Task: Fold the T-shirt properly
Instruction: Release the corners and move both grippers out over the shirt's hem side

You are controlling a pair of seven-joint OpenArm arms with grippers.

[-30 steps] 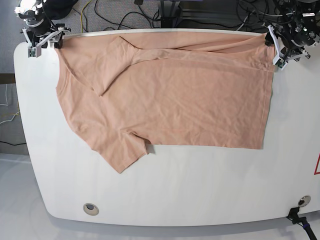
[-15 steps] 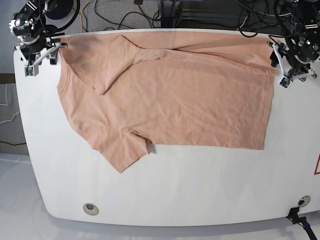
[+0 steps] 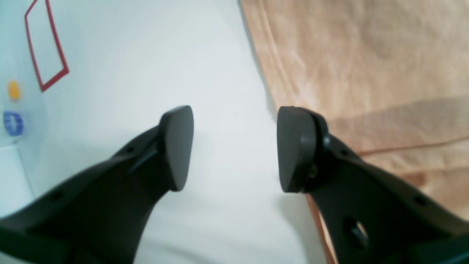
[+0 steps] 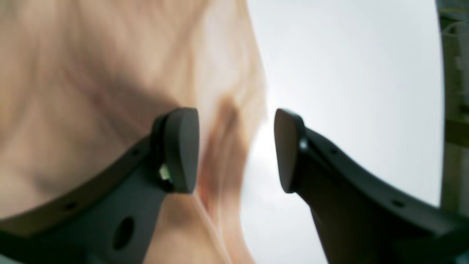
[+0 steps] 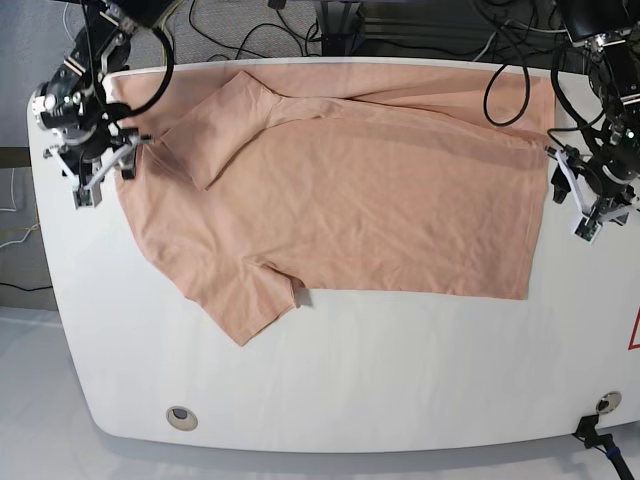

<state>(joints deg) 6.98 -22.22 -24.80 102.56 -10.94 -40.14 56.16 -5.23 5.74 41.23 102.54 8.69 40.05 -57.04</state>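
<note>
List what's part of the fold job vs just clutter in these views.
Job: T-shirt, spread on the white table; left pincer and right pincer, both open at its side edges.
Clutter: cables behind the table; red outline mark.

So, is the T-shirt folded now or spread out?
Partly folded: the T-shirt lies flat on the table, its far long edge doubled over the body, the near sleeve sticking out.
</note>
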